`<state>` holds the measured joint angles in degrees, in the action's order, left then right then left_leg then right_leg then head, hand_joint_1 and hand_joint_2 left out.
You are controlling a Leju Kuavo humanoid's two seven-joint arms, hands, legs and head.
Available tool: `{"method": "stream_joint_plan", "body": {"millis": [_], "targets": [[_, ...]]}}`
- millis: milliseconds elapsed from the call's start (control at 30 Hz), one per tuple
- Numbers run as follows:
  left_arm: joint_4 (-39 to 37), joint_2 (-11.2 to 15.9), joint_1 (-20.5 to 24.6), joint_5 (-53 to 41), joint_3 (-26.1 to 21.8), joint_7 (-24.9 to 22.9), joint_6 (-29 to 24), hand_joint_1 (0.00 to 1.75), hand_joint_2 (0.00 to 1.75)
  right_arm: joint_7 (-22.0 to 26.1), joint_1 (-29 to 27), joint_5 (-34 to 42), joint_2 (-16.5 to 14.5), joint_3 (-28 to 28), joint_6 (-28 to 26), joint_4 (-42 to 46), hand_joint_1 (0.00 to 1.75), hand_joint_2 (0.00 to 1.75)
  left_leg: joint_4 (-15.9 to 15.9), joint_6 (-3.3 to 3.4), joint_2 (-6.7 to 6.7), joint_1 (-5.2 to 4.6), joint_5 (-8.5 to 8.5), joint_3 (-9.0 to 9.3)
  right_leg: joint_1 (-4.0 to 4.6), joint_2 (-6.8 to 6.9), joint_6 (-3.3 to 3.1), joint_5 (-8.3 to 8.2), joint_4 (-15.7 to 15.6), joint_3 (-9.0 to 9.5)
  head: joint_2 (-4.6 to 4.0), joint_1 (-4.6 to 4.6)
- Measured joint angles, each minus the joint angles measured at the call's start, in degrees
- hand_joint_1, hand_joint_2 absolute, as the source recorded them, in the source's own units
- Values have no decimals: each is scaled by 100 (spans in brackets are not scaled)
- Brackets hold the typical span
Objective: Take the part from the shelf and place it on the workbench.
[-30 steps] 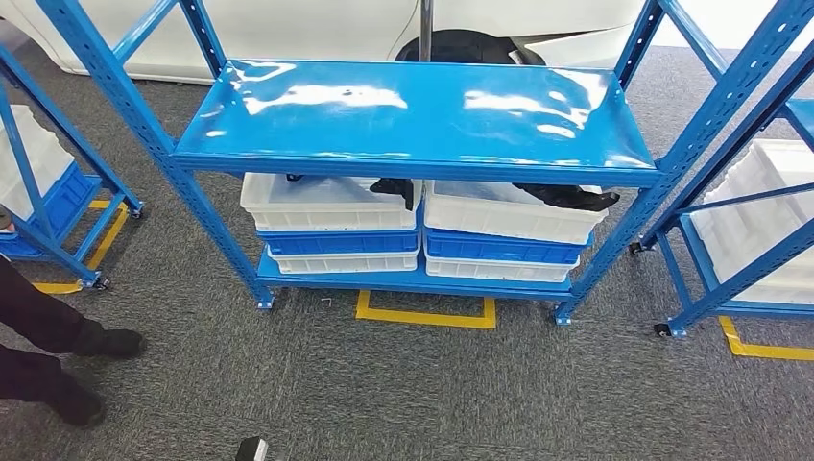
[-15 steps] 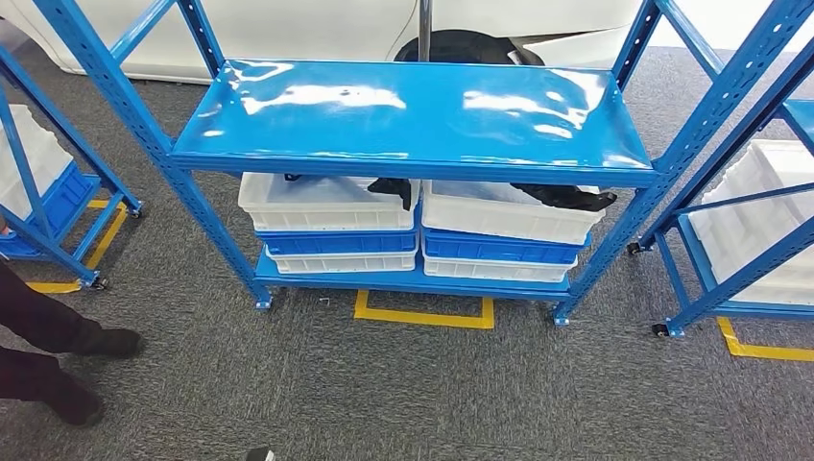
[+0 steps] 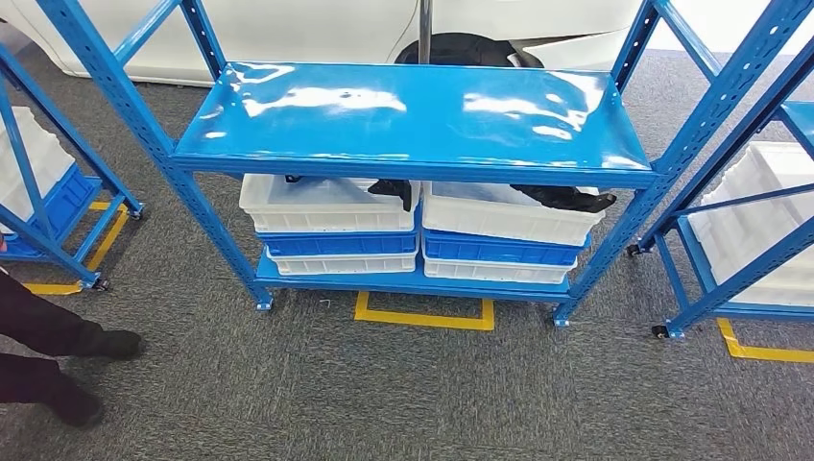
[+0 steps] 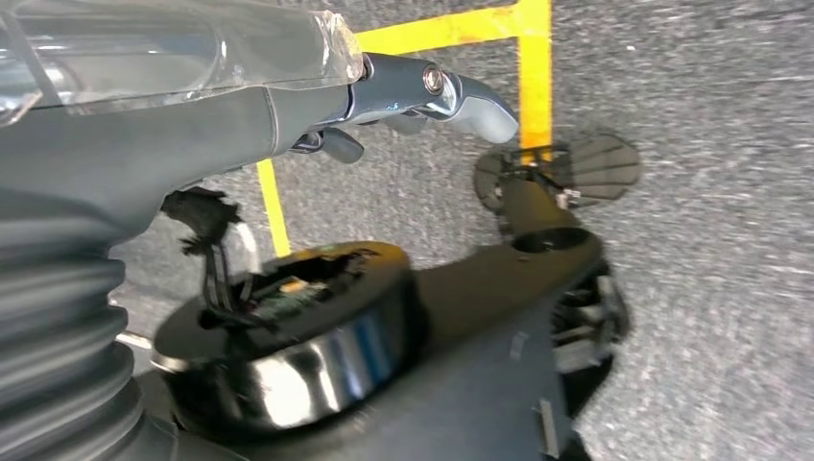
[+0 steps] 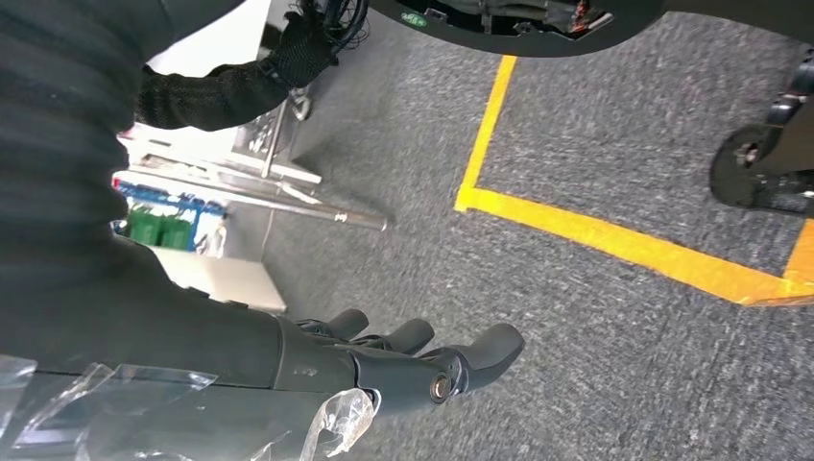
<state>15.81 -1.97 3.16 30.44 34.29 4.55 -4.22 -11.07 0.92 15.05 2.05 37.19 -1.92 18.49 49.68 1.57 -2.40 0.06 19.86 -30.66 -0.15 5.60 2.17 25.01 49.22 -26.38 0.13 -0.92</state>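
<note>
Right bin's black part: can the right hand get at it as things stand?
Probably not yet. The right hand hangs low over the carpet, holding nothing. The black part lies in the white bin tucked under the blue shelf, so access looks limited to the narrow front gap.

the shelf is standing on grey carpet, a blue metal rack with perforated uprights and a glossy, bare top deck that is catching the light. beneath that deck, white and blue bins are sitting stacked in two columns side by side on the lowest level. a black part is lying in the upper white bin of the right-hand column, stretched across to its front right corner and poking slightly over the rim. a second black part is resting at the right end of the upper white bin in the left-hand column, its shape partly hidden under the deck.
</note>
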Motion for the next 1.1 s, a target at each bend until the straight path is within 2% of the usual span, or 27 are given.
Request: {"method": "stream_joint_plan", "body": {"millis": [433,500,567,633,833,1100], "targets": [[180,66,-524,-1570,-1371,-220,201,0,175,583,-376,-778,-49,-1418,96,45,0,175,-2,-1,0,1,2,7,0,0,-9,7,-1,11,0,0],[213,76,-582,-1811,-1586,-254,230,0,87,671,-439,-899,-52,-1637,111,66,0,175,-2,-2,0,1,2,10,0,0,-9,7,-1,14,0,0],[245,85,-643,-2060,-1802,-283,268,0,0,756,-502,-1020,-57,-1859,125,90,0,87,-2,-2,0,1,3,13,0,0,-9,7,-1,18,0,0],[279,93,-722,-2307,-2016,-324,301,0,0,840,-574,-1143,-60,-2081,137,115,0,0,-3,-2,0,1,3,15,0,0,-9,8,-1,19,0,0],[367,116,-953,-2947,-2575,-425,380,0,0,1063,-759,-1462,-61,-2670,175,183,0,0,-4,-4,0,1,7,17,0,0,-14,11,-1,19,0,0],[415,145,-1060,-3056,-2962,-444,393,0,0,1105,-820,-1502,-63,-3079,182,212,0,0,-4,-4,1,2,7,18,0,0,-16,12,-1,21,0,0]]}}
